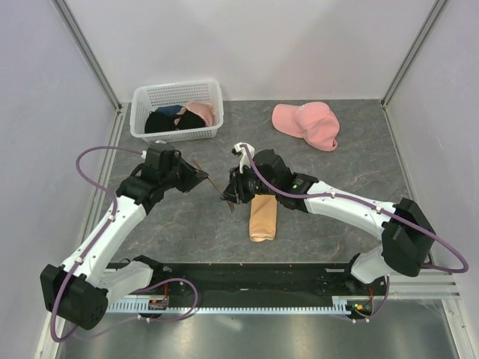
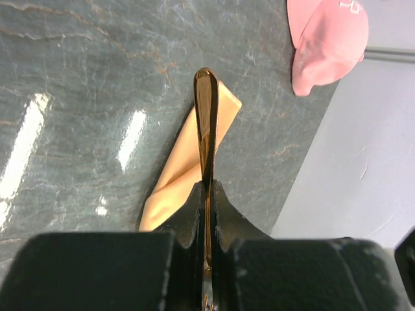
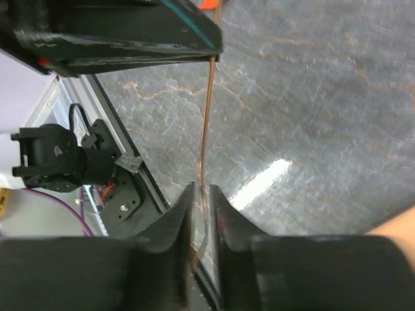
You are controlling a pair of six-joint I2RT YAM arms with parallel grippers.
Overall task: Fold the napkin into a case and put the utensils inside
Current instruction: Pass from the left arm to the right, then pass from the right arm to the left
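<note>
Left hand [image 2: 206,188] pinches a thin copper-coloured metal utensil [image 2: 206,123]; right hand [image 3: 202,194] narrow round the same utensil [image 3: 205,129], grip unsure; folded shiny peach-tan napkin [image 1: 263,217] awaits filling.

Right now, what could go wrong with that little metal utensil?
The left gripper pinches a metal utensil by one end, so it could twist or slip. The right gripper has the same utensil between its fingers; squeezing crookedly might bend or drop it. The folded napkin is narrow, so a utensil could land beside it.

Left fingers [image 2: 188,214] pinching a thin metal utensil [image 2: 206,123], folded napkin [image 2: 178,181] behind, pink cap [image 2: 327,42] upper right
</note>
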